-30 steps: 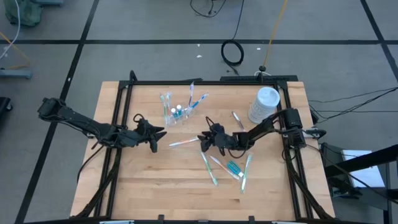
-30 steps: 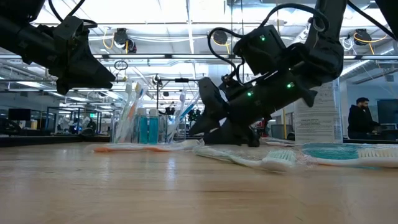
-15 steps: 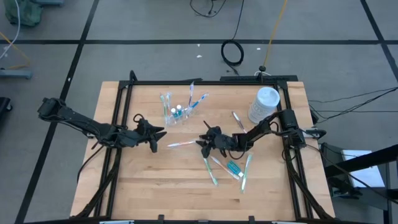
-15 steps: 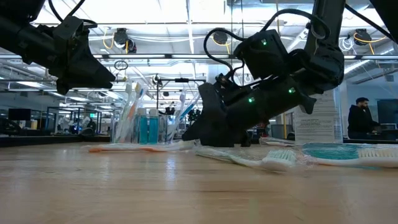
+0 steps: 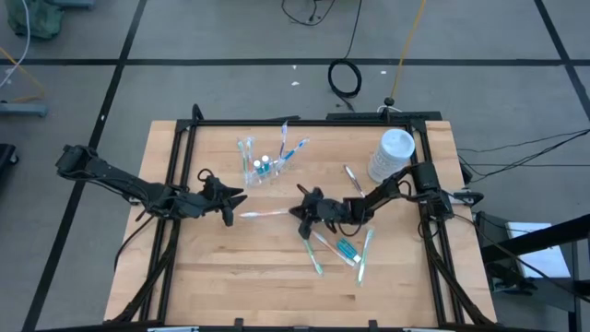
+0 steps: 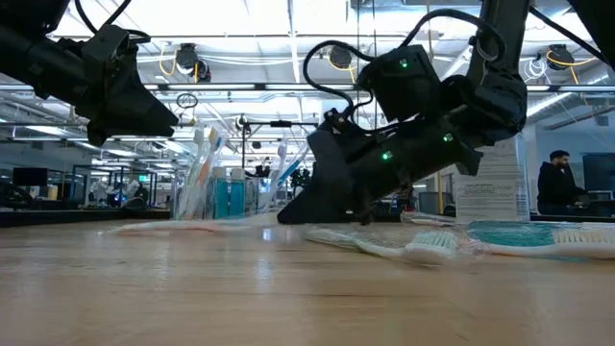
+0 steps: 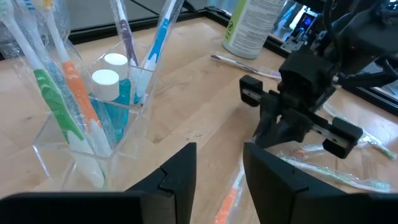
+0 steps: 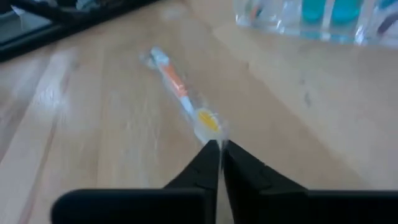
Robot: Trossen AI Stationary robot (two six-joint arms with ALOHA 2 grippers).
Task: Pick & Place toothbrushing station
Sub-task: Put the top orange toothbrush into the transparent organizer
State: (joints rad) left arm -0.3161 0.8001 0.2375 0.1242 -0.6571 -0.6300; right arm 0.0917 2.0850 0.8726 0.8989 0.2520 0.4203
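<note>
Wooden surface (image 5: 212,267) carries the toothbrushing items. Clear cup (image 5: 262,166) stands toward the far side, holding several brushes and two teal tubes (image 7: 117,93) with white caps. Right pincer (image 5: 302,214) is down at the surface near the middle, fingers clenched on the end of an orange-and-white brush (image 5: 263,213) in clear wrap; the right wrist view shows the fingertips (image 8: 211,158) pinched together at the brush's yellow end. That brush lies flat on the wood between the two pincers. Left pincer (image 5: 232,206) hangs just beyond the brush's other end, fingers parted, grasping nothing. More wrapped brushes (image 5: 313,251) and a third teal tube (image 5: 347,248) lie loose on the surface under the right arm. White container (image 5: 391,155) stands near the far right corner.
</note>
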